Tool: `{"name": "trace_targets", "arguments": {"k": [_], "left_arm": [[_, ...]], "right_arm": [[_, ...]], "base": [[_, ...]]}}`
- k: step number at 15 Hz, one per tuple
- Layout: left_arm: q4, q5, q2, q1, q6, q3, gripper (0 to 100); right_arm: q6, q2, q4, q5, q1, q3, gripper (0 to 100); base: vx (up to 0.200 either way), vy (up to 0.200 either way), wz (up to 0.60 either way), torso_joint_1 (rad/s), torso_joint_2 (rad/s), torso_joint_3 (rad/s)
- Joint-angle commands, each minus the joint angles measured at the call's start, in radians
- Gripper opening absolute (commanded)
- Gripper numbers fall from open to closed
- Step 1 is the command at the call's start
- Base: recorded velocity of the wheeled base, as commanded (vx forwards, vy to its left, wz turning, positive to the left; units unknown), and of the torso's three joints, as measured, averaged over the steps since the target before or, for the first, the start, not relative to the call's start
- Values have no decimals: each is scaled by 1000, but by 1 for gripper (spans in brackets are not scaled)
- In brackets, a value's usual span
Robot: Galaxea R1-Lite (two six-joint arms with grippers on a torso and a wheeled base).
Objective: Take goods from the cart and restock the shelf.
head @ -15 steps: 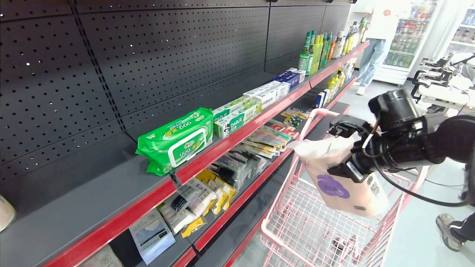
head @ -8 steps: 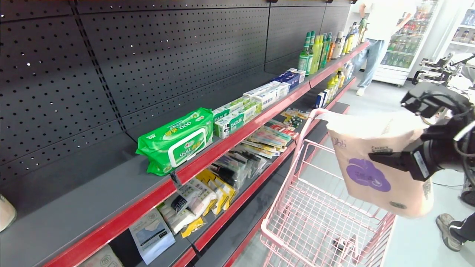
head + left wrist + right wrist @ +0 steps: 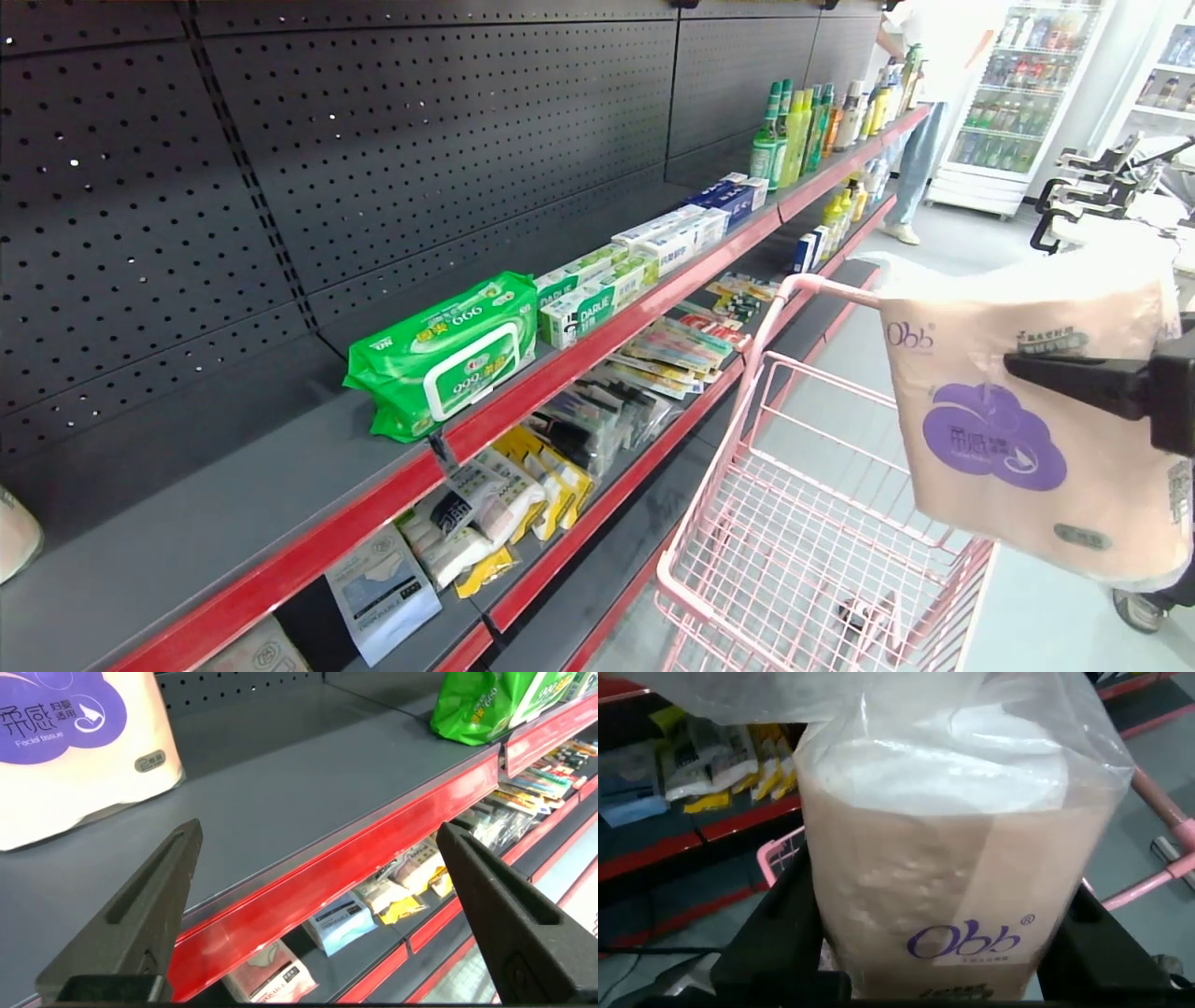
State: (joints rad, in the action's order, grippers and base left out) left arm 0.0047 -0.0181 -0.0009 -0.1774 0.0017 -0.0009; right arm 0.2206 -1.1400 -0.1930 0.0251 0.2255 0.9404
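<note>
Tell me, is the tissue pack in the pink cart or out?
Out. The right gripper holds the tissue pack up in the air, above the pink cart.

L gripper (image 3: 318,829): matte blk, two wedge-shaped fingers (image 3: 140,924) tapering to blunt tips. R gripper (image 3: 940,877): same blk finish; slim tapered finger (image 3: 1074,383) off square blk block (image 3: 1178,406) at 3 o'clock, head view.

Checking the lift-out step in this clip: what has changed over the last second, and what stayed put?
The right gripper, shut on the beige plastic-wrapped tissue pack with a purple emblem, carried it up from the pink wire cart and towards the robot's right, nearer the head camera. Nothing was released. The green wipes pack and the grey red-edged shelf stayed as they were.
</note>
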Motion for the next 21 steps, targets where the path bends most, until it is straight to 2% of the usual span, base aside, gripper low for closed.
{"name": "trace_targets", "arguments": {"k": [1,10,14,21], "left_arm": [[0,0,1,0,0,-1,100],[0,0,1,0,0,1,100],[0,0,1,0,0,1,100],[0,0,1,0,0,-1,100]], "right_arm": [[-7,63,0,12,-20,-52,0],[-4,232,-8,29,-45,-218,0],[-3,246,-8,27,-103,-229,0],[-1,246,-8,27,-117,-247,0]], "base": [[0,0,0,0,0,0],[0,0,0,0,0,0],[0,0,0,13,-20,-13],[0,0,0,156,-348,-193]]}}
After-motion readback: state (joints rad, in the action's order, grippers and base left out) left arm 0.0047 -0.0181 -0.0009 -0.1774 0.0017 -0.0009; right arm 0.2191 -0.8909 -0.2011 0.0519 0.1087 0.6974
